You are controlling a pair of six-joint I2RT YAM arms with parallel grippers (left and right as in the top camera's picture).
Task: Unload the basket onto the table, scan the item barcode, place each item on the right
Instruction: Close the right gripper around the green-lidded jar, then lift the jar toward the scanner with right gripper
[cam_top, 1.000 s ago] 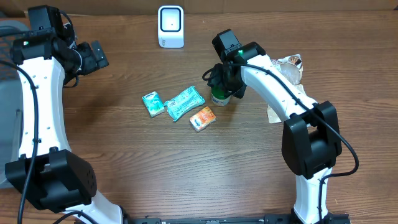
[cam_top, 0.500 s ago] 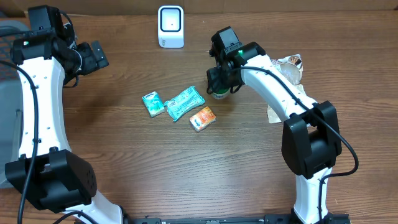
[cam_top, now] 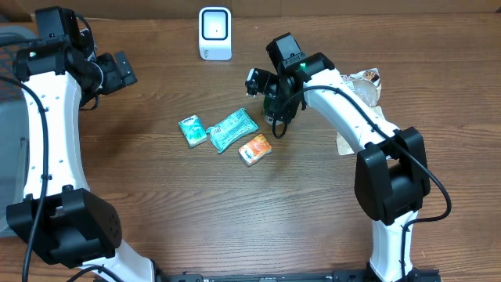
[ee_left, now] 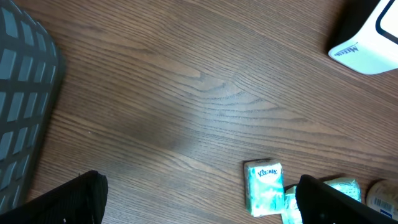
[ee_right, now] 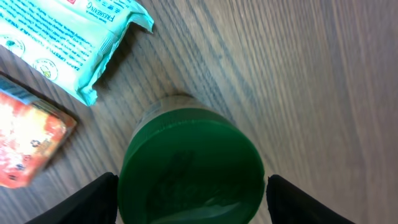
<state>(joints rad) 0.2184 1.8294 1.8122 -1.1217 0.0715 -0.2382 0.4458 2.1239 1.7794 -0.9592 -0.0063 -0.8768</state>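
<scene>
Counting the loose goods gives three soft packets grouped mid-table: one small teal tissue pack point(cam_top: 191, 130), one longer teal wipes pack point(cam_top: 232, 129) touching it, and one orange packet point(cam_top: 255, 149) just beside the wipes. One green-lidded bottle point(ee_right: 189, 168), the item for scanning, stands upright on the wood just right of that group, nearer the robot than the single white scanner point(cam_top: 214, 33) at the far edge; from overhead it is mostly hidden under the right arm. The right gripper point(ee_right: 191, 202) hangs directly above the bottle, one dark finger point(ee_right: 93, 199) on each side of the green lid and very close to its rim, but whether they press on it I cannot tell. The left gripper point(cam_top: 121, 70) hovers far to the left, well apart from everything, its fingers spread wide around nothing. One grey basket point(ee_left: 25, 112) sits at the left edge of the table, and a small heap of crumpled wrappers point(cam_top: 364, 84) lies behind the right arm, too tangled to count. Two white arms with black joints rise from the near edge. The table point(cam_top: 196, 211) is brown wood grain, matte and evenly lit, and a paler tan strip runs along its far side.
</scene>
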